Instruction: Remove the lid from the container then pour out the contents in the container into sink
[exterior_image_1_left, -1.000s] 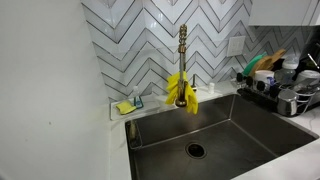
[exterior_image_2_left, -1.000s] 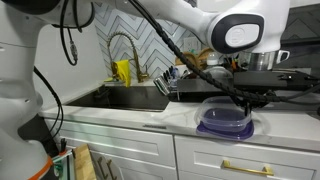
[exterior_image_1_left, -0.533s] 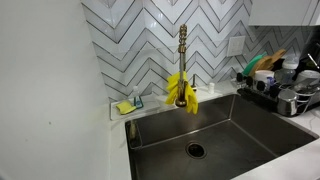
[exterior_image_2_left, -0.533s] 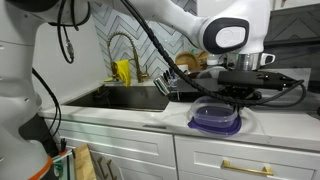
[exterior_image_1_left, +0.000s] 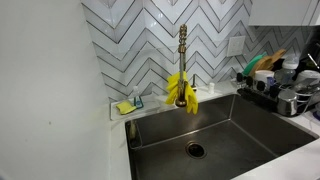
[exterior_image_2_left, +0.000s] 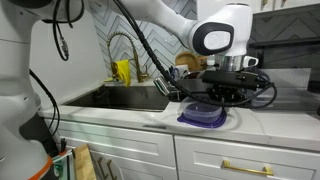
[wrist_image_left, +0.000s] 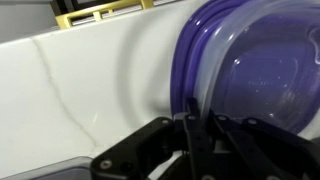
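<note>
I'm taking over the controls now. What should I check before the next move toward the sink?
1. Gripper shut on the rim of the purple container: ok.
2. Container uncovered and ready to pour: cannot tell, the views don't show it.
3. Container over the sink: not ok, it is above the counter beside the basin.
4. Basin free of dishes around the drain: ok.
5. Contents inside the container: cannot tell.
</note>
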